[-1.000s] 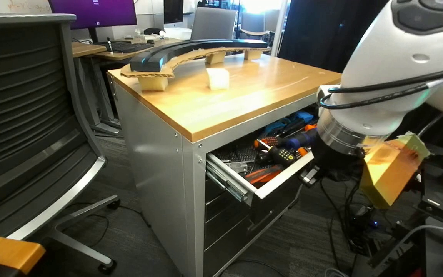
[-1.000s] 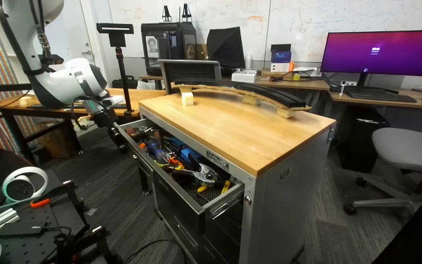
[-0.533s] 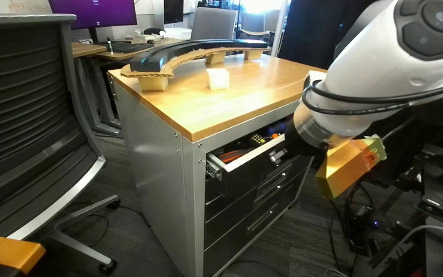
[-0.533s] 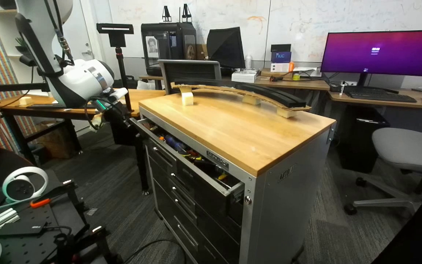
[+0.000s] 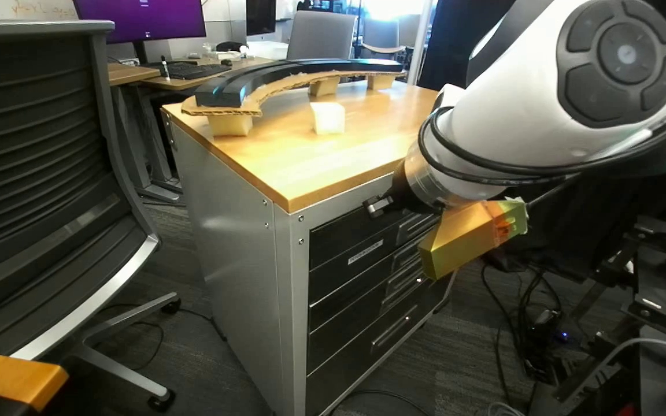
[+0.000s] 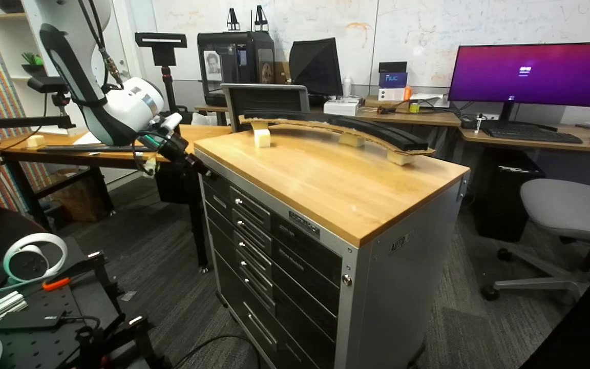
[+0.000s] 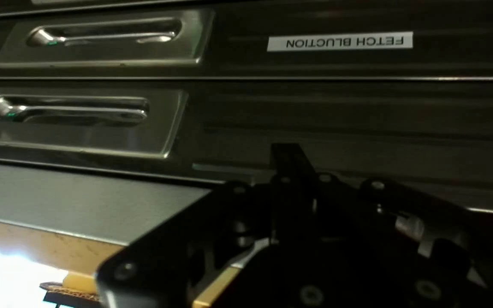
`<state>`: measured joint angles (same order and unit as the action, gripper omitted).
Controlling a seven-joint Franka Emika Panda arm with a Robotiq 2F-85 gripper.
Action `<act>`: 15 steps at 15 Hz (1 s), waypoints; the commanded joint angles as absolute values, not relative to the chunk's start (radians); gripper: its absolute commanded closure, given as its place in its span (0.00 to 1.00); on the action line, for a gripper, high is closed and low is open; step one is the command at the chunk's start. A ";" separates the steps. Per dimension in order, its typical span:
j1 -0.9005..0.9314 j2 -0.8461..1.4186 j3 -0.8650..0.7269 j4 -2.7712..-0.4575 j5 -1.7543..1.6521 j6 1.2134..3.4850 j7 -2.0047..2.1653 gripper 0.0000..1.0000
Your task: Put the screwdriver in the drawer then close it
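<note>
The drawer [image 5: 336, 238] is pushed in, its dark front level with the cabinet face. It shows the same way in the exterior view [image 6: 308, 246]. In the wrist view, which stands upside down, the drawer front [image 7: 357, 115] fills the middle, with its recessed handle on the left. The screwdriver is out of view. My gripper [image 5: 376, 207] is at the drawer front, just under the wooden top, also seen in the exterior view [image 6: 209, 173]. Its fingers [image 7: 287, 154] are together with nothing between them, against or very near the drawer front.
The wooden cabinet top [image 6: 295, 169] overhangs just above my gripper and bears a curved black piece [image 6: 377, 132] on foam blocks. Lower drawers [image 5: 362, 323] are shut. A yellow-orange box [image 5: 466, 240] is fixed at my wrist. A chair [image 5: 38, 173] stands beside the cabinet.
The drawer stood open with tools showing and has slid shut. My gripper has moved with its front toward the cabinet. The tools inside are hidden now.
</note>
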<state>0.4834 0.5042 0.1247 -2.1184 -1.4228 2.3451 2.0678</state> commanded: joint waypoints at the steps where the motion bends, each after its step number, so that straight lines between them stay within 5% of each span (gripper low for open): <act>1: 0.409 0.442 0.191 -2.136 -1.408 2.332 2.043 0.71; 10: 0.133 0.127 0.478 -2.365 -0.834 2.512 1.372 0.05; 14: -0.017 0.152 0.704 -2.286 -0.521 2.468 1.068 0.00; 15: 0.167 0.135 0.496 -2.325 -0.597 2.500 1.168 0.00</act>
<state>0.0504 0.1495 0.6153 -2.3216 -0.6272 2.4894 1.1886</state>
